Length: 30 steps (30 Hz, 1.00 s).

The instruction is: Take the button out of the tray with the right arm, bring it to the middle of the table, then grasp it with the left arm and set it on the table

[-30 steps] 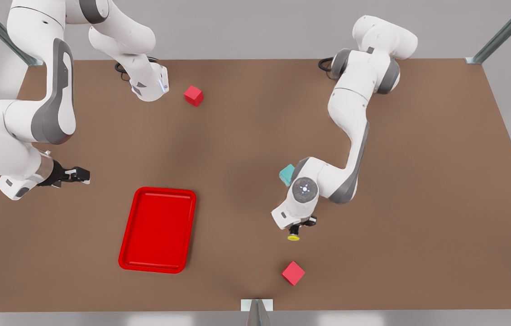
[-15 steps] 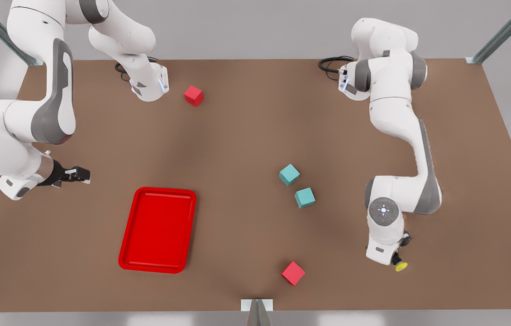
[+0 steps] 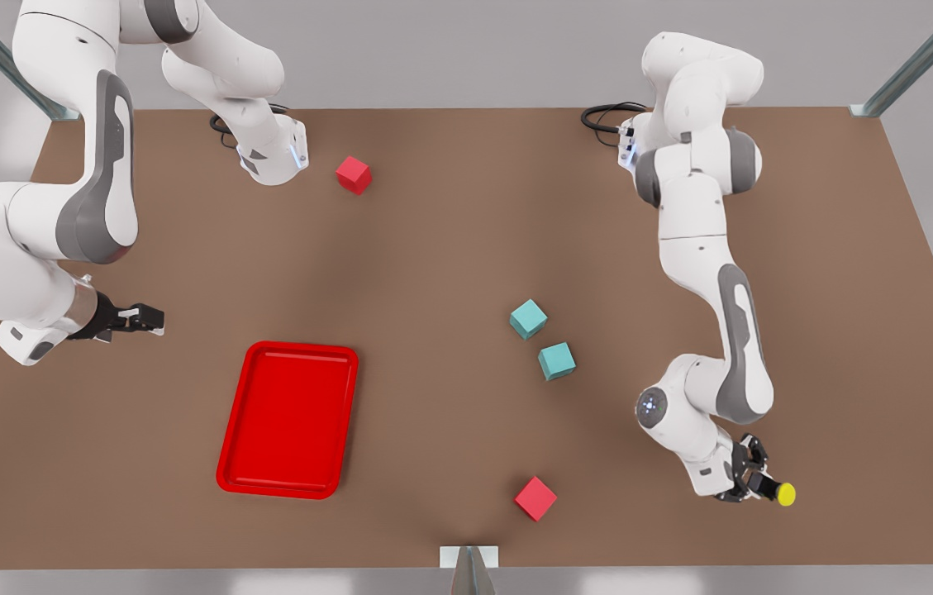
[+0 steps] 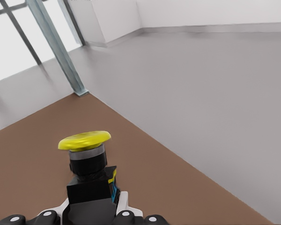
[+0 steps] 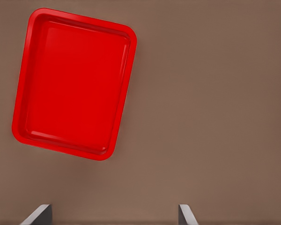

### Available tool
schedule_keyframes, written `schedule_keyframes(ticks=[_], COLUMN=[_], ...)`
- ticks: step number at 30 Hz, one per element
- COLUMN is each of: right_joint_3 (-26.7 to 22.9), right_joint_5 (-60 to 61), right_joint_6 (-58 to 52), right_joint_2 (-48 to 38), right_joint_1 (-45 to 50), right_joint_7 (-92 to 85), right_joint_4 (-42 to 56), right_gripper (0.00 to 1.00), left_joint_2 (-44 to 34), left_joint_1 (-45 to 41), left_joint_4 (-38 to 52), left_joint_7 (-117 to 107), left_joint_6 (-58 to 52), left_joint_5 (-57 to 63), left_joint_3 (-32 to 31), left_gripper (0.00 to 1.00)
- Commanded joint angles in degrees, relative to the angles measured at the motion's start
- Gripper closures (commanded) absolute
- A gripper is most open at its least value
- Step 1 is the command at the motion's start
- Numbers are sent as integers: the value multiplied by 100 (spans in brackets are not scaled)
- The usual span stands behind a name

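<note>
Two arms: left gripper (image 3: 766,487) jaws clamp button (image 3: 785,494); right gripper (image 3: 142,319) jaws apart, waiting.

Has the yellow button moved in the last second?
Yes. The button, held by the left gripper, moved toward the front view's right, from straight above the front red cube to its right.

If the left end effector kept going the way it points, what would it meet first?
Likely nothing: the left end effector, shut on the button, points past the table edge; only grey floor shows beyond.
</note>
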Motion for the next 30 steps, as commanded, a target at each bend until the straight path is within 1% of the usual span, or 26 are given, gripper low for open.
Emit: schedule_keyframes(ticks=[1,5,6,8,12,20,30], right_joint_3=[0,0,0,0,0,0,0], right_joint_5=[4,12,4,4,4,12,12], right_joint_6=[-8,-8,-8,-8,-8,-17,-8], right_joint_2=[-7,-7,-7,-7,-7,-7,-7], right_joint_1=[9,9,9,9,9,9,9], right_joint_7=[-17,-17,-17,-17,-17,-17,-17], right_joint_4=[3,3,3,3,3,3,3], right_gripper=[0,0,0,0,0,0,0], left_joint_2=[87,351,395,597,772,1098,1203], left_joint_1=[20,-24,-15,-33,-138,-165,-252], left_joint_4=[3,12,12,12,-14,-23,-84], left_joint_7=[-4240,-4600,-4636,-4724,-4803,-4820,-4820], left_joint_6=[610,540,540,531,470,479,461], left_joint_5=[114,939,1063,1247,1555,1731,1854], left_joint_3=[110,189,189,382,382,373,365], left_gripper=[75,75,75,75,75,75,74])
